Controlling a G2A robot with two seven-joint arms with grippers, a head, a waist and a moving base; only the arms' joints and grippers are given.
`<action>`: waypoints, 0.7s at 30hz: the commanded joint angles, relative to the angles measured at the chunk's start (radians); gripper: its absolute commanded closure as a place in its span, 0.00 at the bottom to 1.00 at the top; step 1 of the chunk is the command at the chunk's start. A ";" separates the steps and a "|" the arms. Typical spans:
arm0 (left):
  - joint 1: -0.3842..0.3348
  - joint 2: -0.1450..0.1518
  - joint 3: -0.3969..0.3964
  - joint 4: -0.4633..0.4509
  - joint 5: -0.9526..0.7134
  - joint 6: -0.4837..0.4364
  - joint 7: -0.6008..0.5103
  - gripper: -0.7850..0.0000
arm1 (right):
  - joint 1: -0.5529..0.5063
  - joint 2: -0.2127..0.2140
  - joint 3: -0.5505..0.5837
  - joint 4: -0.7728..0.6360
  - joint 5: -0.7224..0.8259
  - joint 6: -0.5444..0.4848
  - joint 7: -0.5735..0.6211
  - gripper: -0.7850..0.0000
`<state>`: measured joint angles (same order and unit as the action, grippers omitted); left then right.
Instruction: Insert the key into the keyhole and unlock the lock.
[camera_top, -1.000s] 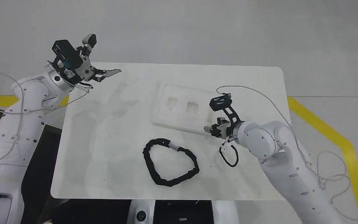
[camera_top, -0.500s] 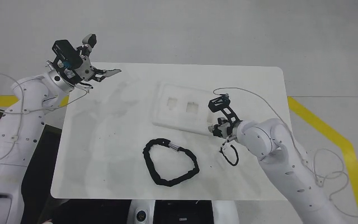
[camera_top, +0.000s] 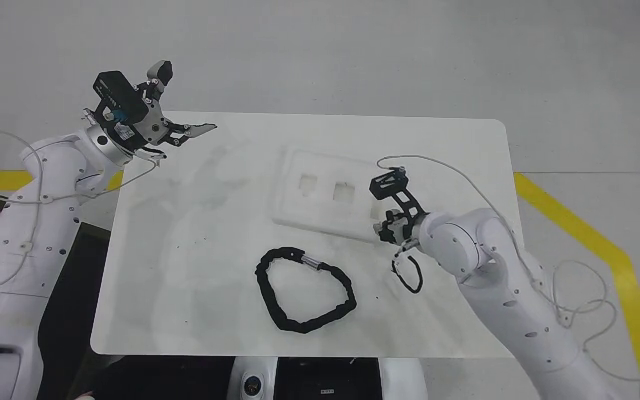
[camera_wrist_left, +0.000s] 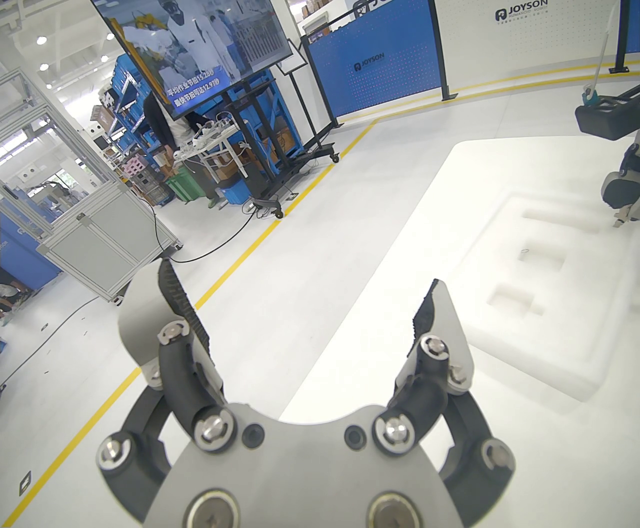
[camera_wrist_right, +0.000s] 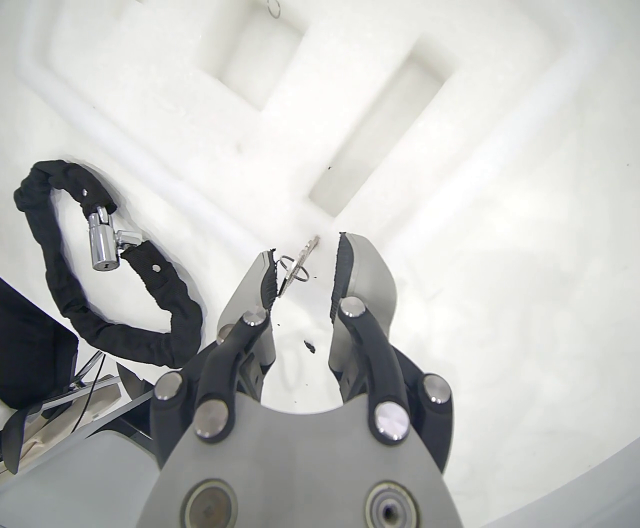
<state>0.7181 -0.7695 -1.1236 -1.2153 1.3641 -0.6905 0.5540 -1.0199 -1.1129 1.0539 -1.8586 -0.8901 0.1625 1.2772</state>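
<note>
Picking up the key is, I judge, the step in hand. From above, my left fingers (camera_top: 200, 129) hang spread at the counter's (camera_top: 180, 260) far left corner. My right fingers (camera_top: 384, 232) point down at the foam tray's (camera_top: 300, 205) near right edge, and the chain lock (camera_top: 303, 290) lies by the front edge. On my left wrist camera, those fingers gape wide around nothing. On my right wrist camera, the key (camera_wrist_right: 300, 260) is between my closing fingers. Next I should close on it squarely, then carry it to the lock's metal cylinder (camera_wrist_right: 102, 242).
</note>
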 joint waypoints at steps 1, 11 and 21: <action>0.000 0.000 0.000 0.000 0.000 0.000 0.000 0.00 | 0.002 -0.001 -0.001 0.003 0.001 0.003 -0.001 0.76; 0.000 0.000 0.000 0.000 0.000 0.000 0.000 0.00 | 0.006 -0.005 0.001 0.018 0.006 0.018 -0.004 0.87; 0.000 0.000 0.000 0.000 0.000 0.000 0.000 0.00 | 0.006 -0.008 0.004 0.016 -0.005 0.049 0.001 0.98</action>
<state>0.7181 -0.7695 -1.1236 -1.2153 1.3641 -0.6905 0.5540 -1.0139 -1.1209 1.0580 -1.8419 -0.8917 0.2059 1.2765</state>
